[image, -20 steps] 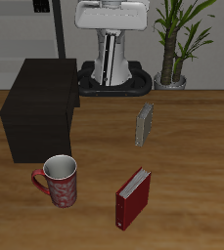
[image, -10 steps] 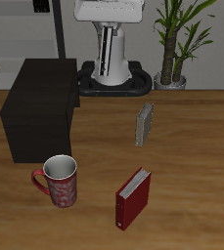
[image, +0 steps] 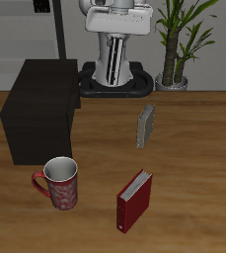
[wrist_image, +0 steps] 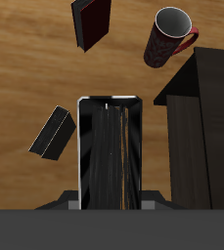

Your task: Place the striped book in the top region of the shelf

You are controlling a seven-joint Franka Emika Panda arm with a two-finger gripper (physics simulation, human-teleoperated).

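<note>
The striped book hangs upright under my gripper, high above the table's back near the robot base. In the wrist view the striped book fills the middle, dark with thin stripes and a white edge. My gripper looks shut on its upper end; the fingers themselves are hidden. The shelf is a large dark boxy unit beside and nearer the front than the book. The shelf also shows in the wrist view.
A small grey book stands upright mid-table and shows in the wrist view. A dark-red book stands near the front edge. A patterned red mug stands in front of the shelf. A potted plant is at the back.
The arm and the striped book have shifted a little sideways, away from the shelf, and the hand has dropped slightly. Nothing on the table has moved.
</note>
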